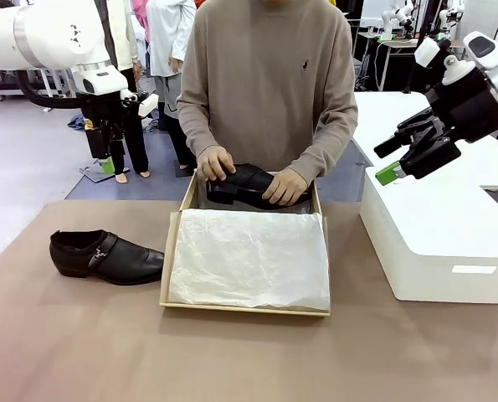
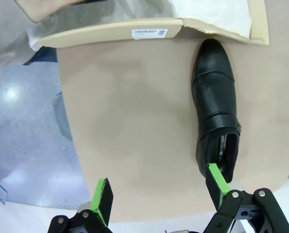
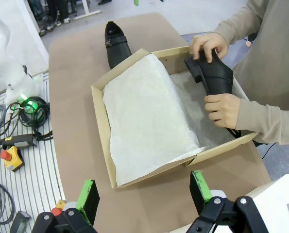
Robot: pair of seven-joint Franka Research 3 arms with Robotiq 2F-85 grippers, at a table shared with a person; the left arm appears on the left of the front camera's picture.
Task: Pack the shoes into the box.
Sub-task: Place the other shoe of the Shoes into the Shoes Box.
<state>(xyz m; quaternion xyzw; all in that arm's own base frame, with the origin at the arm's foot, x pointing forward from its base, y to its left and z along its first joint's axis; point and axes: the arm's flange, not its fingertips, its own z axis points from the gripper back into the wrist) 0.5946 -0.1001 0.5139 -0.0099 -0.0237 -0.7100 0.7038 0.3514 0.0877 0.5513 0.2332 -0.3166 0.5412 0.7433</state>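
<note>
One glossy black shoe (image 1: 106, 256) lies on its sole on the brown table, left of the box (image 1: 169, 260). The person across the table holds the other shoe (image 1: 242, 184) in both hands over the box's far end. White tissue paper (image 1: 249, 258) covers most of the inside of the cardboard box. My left gripper (image 1: 106, 163) hangs open, high above the table's far left corner. In the left wrist view the lying shoe (image 2: 216, 107) is by one fingertip of the left gripper (image 2: 161, 199), far below it. My right gripper (image 1: 388, 159) is open in the air at the right. In the right wrist view the right gripper (image 3: 144, 191) looks down on the box (image 3: 99, 121), the held shoe (image 3: 214, 75) and the lying shoe (image 3: 116, 43).
A large white rounded box (image 1: 437, 243) stands right of the cardboard box, under my right gripper. The table's left edge (image 2: 69, 131) drops to a grey floor. Cables and a yellow stop button (image 3: 13, 155) lie on the ribbed metal bench beside the table.
</note>
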